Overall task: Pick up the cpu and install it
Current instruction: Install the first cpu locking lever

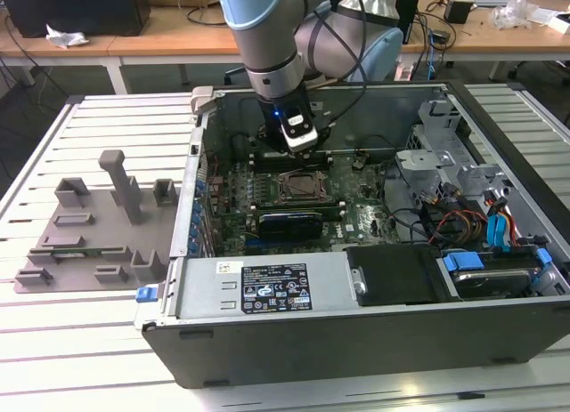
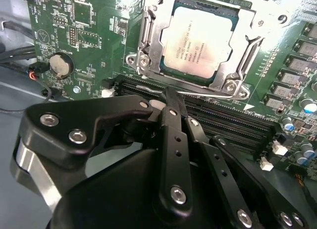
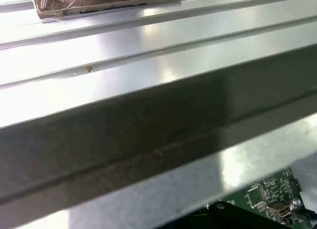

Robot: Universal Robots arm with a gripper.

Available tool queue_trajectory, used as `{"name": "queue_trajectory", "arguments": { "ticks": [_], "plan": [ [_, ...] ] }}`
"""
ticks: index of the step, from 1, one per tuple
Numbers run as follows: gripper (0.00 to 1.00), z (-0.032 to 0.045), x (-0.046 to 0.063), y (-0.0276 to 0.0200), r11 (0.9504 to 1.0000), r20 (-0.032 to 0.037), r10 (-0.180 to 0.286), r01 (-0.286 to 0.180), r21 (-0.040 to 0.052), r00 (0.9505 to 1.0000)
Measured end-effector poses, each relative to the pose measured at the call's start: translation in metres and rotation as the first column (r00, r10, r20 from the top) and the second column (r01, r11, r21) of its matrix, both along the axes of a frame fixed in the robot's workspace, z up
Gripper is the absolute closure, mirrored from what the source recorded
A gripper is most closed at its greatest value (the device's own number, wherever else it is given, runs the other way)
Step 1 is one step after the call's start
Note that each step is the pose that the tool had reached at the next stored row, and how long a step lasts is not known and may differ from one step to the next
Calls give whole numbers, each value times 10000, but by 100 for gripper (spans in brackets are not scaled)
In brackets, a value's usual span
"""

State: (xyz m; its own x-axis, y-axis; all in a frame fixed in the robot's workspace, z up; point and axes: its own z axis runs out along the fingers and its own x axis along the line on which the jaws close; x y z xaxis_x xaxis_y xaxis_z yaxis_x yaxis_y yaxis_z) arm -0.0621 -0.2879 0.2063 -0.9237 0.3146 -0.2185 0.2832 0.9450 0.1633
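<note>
cpu [image 2: 197,43] already lies in socket [image 2: 148,38] on board, so nothing left to carry; gripper [image 2: 171,98] hovers just beside it, fingers apparently pinched together, empty.

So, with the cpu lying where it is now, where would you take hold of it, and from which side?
From straight above. The cpu lies flat in its socket with the metal frame lapping its edges, so only the silvery top is exposed. A pinch on two opposite edges looks blocked until that frame is lifted.
</note>
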Motion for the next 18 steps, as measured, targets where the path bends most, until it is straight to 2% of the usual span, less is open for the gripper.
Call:
{"name": "queue_trajectory", "arguments": {
  "ticks": [9, 18],
  "plan": [
    [89, -11, -30, 15, 10000, 161, -6, 5, 13, 9999],
    [89, -24, -32, 3, 10000, 173, -2, 3, -2, 9999]
  ]
}}
